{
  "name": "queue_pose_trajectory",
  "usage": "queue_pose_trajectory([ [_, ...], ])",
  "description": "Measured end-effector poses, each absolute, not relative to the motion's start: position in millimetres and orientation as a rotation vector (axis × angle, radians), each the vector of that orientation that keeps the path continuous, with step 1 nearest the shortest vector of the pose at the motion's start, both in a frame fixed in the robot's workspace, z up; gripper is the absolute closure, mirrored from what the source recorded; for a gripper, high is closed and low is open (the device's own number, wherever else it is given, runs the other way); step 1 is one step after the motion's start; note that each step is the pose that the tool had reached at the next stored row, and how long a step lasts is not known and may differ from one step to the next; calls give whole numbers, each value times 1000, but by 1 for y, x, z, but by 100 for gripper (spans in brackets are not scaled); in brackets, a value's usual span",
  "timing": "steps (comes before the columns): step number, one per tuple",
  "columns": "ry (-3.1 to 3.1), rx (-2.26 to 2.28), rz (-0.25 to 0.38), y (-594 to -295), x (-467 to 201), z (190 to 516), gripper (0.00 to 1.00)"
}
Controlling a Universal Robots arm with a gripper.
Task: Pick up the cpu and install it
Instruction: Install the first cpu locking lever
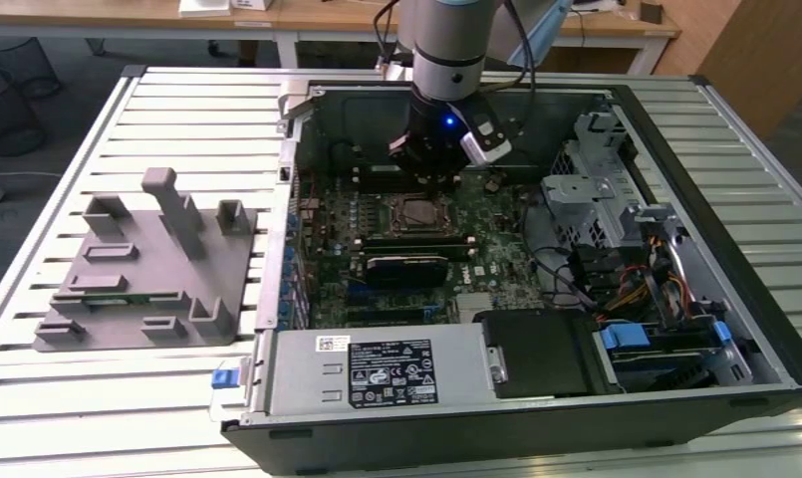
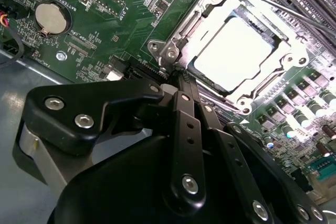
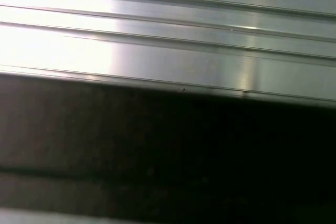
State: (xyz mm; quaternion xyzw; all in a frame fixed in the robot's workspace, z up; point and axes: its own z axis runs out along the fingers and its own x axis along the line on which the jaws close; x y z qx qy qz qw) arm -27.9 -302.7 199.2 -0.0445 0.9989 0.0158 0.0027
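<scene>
Already seated: cpu [image 2: 233, 56] in motherboard socket [image 2: 176, 51], apparently installed; gripper [image 2: 181, 85] beside it, jaws closed, empty.

Little here reads clearly. A black label [image 1: 390, 371] and a small white sticker [image 1: 332, 344] sit on the grey metal box [image 1: 294, 393] at the case's near edge, their print too fine to make out. Tiny white lettering dots the green board [image 2: 131, 3] around the coin battery [image 2: 52, 17]. Glare washes over the cpu [image 2: 233, 51] top.
</scene>
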Motion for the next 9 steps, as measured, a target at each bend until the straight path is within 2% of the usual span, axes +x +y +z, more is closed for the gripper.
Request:
queue_pose_trajectory([
  [9,3133,-140,47,-303,-27,199,89],
])
